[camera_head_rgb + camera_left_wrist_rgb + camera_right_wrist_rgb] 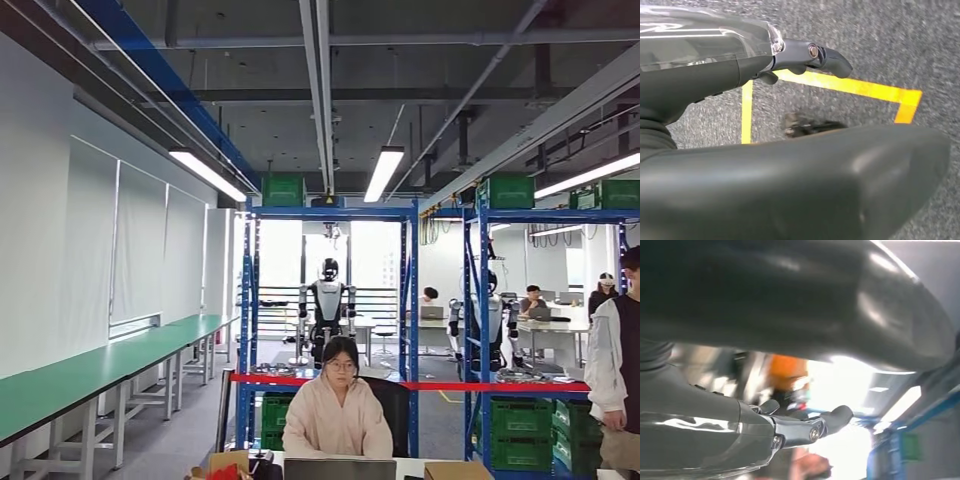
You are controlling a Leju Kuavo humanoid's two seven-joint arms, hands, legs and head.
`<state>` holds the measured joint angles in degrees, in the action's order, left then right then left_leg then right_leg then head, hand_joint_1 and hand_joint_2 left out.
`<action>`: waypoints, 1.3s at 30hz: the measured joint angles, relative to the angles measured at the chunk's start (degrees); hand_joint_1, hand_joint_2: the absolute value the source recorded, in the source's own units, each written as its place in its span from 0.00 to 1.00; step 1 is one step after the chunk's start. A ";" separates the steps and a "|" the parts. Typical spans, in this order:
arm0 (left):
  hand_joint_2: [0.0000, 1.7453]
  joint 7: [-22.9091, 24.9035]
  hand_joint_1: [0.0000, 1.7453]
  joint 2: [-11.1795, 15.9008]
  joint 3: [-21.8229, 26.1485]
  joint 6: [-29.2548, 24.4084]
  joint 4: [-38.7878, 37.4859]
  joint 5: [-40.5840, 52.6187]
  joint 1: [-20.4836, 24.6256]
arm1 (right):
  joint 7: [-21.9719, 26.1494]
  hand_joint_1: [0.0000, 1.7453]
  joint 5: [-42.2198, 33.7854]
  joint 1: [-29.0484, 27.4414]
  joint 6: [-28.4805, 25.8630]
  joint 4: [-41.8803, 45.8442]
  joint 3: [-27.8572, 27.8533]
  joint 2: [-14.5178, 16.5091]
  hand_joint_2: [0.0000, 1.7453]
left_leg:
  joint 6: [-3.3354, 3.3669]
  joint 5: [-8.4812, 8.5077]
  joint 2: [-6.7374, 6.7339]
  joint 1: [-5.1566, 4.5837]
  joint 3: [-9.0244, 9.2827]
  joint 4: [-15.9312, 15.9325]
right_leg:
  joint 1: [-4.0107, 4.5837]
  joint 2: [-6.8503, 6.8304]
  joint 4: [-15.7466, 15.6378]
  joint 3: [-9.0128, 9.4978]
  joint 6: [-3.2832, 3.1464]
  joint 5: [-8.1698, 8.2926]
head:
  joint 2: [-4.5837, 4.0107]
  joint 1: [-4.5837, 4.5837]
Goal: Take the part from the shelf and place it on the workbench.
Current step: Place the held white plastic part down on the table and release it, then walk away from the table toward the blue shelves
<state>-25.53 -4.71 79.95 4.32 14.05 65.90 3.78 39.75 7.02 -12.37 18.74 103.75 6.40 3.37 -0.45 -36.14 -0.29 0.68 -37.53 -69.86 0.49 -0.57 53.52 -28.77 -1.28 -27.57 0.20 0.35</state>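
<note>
Two blue shelf racks [411,300] stand ahead across the room, with green crates [283,190] on top and more on their low levels. Small dark parts [273,370] lie on the left rack's middle level, too far away to make out. A long green-topped workbench [98,370] runs along the left wall. My left hand [806,55] hangs over grey floor, its fingers [828,55] stretched out and nothing in it. My right hand [810,427] also has its fingers [836,417] extended and holds nothing; the background behind it is blurred.
A person in a pale top [337,410] sits at a desk with a laptop [340,468] right in front of me. Another person [615,360] stands at the right edge. Red tape [423,385] spans the racks. Yellow floor tape [851,87] lies under my left hand.
</note>
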 joint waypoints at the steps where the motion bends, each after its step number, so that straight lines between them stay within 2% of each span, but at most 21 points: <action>1: 0.00 0.02 0.00 0.01 0.03 -0.01 0.00 -0.04 -0.01 | -0.09 0.00 1.07 0.04 -1.17 -2.28 0.13 -0.20 0.00 | -0.22 -0.37 0.00 0.08 -0.10 -2.51 | -0.02 -0.05 0.24 -0.97 0.11 0.56 | 0.00 0.00; 2: 0.00 0.04 0.00 0.01 0.07 -0.01 0.00 -0.07 -0.03 | -0.35 0.00 2.18 0.13 -2.20 -5.02 0.15 -0.27 0.00 | -0.39 0.67 -0.01 0.18 0.58 -3.27 | -0.07 -0.10 0.59 -1.98 0.27 1.07 | 0.00 0.00; 4: 0.00 0.08 0.00 -0.02 0.13 0.01 0.00 -0.06 0.01 | -0.86 0.00 4.31 0.68 -4.24 -12.71 -0.16 -0.28 0.00 | -0.70 4.20 0.00 0.49 4.79 1.30 | -0.23 -0.14 1.71 -3.99 0.76 1.80 | 0.00 0.00; 5: 0.00 0.09 0.00 -0.07 0.14 0.02 0.00 -0.04 0.10 | -0.94 0.00 5.04 1.07 -5.13 -16.81 -0.49 -0.27 0.00 | -0.83 4.84 0.05 0.57 7.70 5.52 | -0.24 -0.15 2.50 -4.99 1.06 2.02 | 0.00 -0.01; 7: 0.00 0.21 0.00 -0.20 0.16 -0.03 0.00 0.11 0.25 | -0.53 0.00 6.02 2.00 -6.81 -24.52 -1.26 -0.26 0.00 | -0.41 3.89 0.21 0.55 11.71 12.11 | -0.15 -0.14 3.85 -6.42 1.71 2.53 | 0.00 0.00; 10: 0.00 0.44 0.00 -0.46 0.45 -0.16 0.00 0.59 0.21 | -0.11 0.00 6.53 3.56 -9.46 -34.78 -2.23 -0.32 0.00 | 1.16 3.78 0.16 0.31 11.67 13.49 | -0.27 -0.05 4.20 -7.10 2.71 3.36 | 0.00 0.02; 12: 0.00 0.40 0.00 -0.64 0.65 -0.14 0.00 0.78 0.26 | -0.05 0.00 7.14 4.63 -11.80 -41.87 -2.98 -0.45 0.00 | 2.29 5.03 -0.07 0.36 10.45 13.49 | -0.51 0.13 6.22 -7.91 3.41 0.30 | 0.00 0.01; 14: 0.00 0.38 0.00 -0.71 0.68 -0.13 0.00 0.79 0.31 | -0.01 0.00 8.23 6.02 -14.52 -48.33 -3.67 -0.61 0.00 | 2.90 6.34 -0.19 0.26 8.79 13.47 | -0.65 0.24 12.33 -9.44 3.87 -5.63 | 0.00 0.01; 16: 0.00 0.55 0.00 -0.80 0.68 -0.13 0.00 0.77 0.28 | 0.01 0.00 9.41 7.66 -17.72 -54.94 -4.33 -0.84 0.00 | 3.03 7.62 -0.31 0.04 7.04 13.40 | -0.68 0.26 18.94 -10.21 4.03 -8.67 | 0.00 0.02; 18: 0.00 0.89 0.00 -0.96 0.68 -0.10 0.00 0.71 0.29 | 0.01 0.00 10.11 9.28 -20.85 -62.18 -4.94 -1.28 0.00 | 3.03 8.84 -0.39 -0.23 5.42 13.33 | -0.63 0.28 19.46 -7.85 3.82 -6.81 | 0.00 0.02; 20: 0.00 1.10 0.00 -1.25 0.68 -0.05 0.00 0.64 0.32 | -0.27 0.00 10.05 10.78 -22.77 -68.88 -5.47 -1.91 0.00 | 2.94 9.88 -0.38 -0.45 4.28 13.29 | -0.36 0.34 12.34 -1.89 2.97 -4.24 | 0.00 0.01; 22: 0.00 1.15 0.00 -1.64 0.68 0.01 0.00 0.54 0.36 | -2.57 0.00 9.50 11.95 -23.93 -74.84 -6.26 -2.59 0.00 | 2.59 10.81 -0.37 -0.66 3.69 13.19 | 0.17 0.33 3.17 4.35 2.02 -4.14 | 0.01 -0.01; 23: 0.00 1.21 0.00 -1.84 0.68 0.03 0.00 0.49 0.36 | -4.51 0.00 9.18 12.32 -24.48 -77.51 -6.75 -2.88 0.00 | 2.31 11.27 -0.39 -0.68 3.50 13.15 | 0.39 0.32 0.41 6.09 1.74 -4.50 | 0.02 -0.02; 25: 0.00 1.32 0.00 -2.10 0.69 0.05 0.00 0.41 0.27 | -9.00 0.00 9.06 12.52 -25.88 -82.18 -7.64 -3.18 0.00 | 1.67 11.91 -0.37 -0.64 3.00 13.03 | 0.38 0.22 -1.47 6.63 1.34 -4.36 | 0.04 -0.02; 27: 0.00 1.42 0.00 -2.21 0.71 0.04 0.00 0.36 0.08 | -13.48 0.00 9.49 12.33 -27.30 -85.47 -8.05 -3.31 0.00 | 1.06 9.46 -0.19 -0.58 2.14 11.44 | 0.17 0.03 -1.89 5.65 0.58 -3.38 | 0.06 -0.06; 30: 0.00 1.50 0.00 -2.28 0.72 0.04 0.00 0.40 0.04 | -22.44 0.00 9.47 12.22 -27.71 -88.77 -8.36 -3.27 0.00 | 0.37 1.03 -0.07 -0.46 -0.04 1.92 | 0.17 -0.10 -1.34 2.84 -0.06 -1.61 | 0.03 -0.08; 31: 0.00 1.52 0.00 -2.29 0.72 0.04 0.00 0.51 0.10 | -26.25 0.00 9.17 12.27 -27.33 -89.61 -8.56 -3.20 0.00 | 0.20 -0.19 -0.06 -0.43 -0.40 -1.51 | 0.20 -0.14 -0.85 1.70 -0.06 -1.10 | 0.03 -0.07; 33: 0.00 1.59 0.00 -2.31 0.72 0.10 0.00 0.90 0.17 | -33.14 0.00 8.42 12.35 -25.96 -90.86 -9.09 -2.98 0.00 | -0.02 1.48 -0.07 -0.30 0.89 -3.76 | 0.18 -0.21 0.46 -0.73 0.10 -0.31 | 0.02 -0.08; 35: 0.00 1.77 0.00 -2.31 0.66 0.28 0.00 1.48 0.27 | -38.26 0.00 7.69 12.36 -23.98 -91.63 -9.66 -2.71 0.00 | -0.06 4.23 -0.05 -0.12 5.76 1.59 | 0.15 -0.19 2.13 -3.07 0.42 0.22 | 0.02 -0.08; 37: 0.00 1.91 0.00 -2.31 0.49 0.53 0.00 2.33 0.56 | -43.04 0.00 6.88 12.43 -21.62 -92.07 -10.27 -2.38 0.00 | 0.32 3.69 0.00 -0.10 11.29 9.75 | 0.27 -0.12 3.79 -4.82 0.89 0.67 | 0.02 -0.07; 39: 0.00 1.97 0.00 -2.31 0.27 0.77 0.00 3.04 0.88 | -46.36 0.00 6.33 12.53 -20.00 -92.40 -10.89 -2.08 0.00 | 0.97 2.42 0.02 -0.27 13.16 13.56 | 0.37 -0.11 4.55 -5.79 1.46 1.48 | 0.02 -0.07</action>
<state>-23.57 -7.02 80.23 5.09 14.05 68.94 4.66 -6.61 13.35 0.16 -1.26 11.34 -4.49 1.28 0.52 -33.72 -0.27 0.41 -24.36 -56.30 0.86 -0.69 58.07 -34.57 0.18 -26.10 0.22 0.28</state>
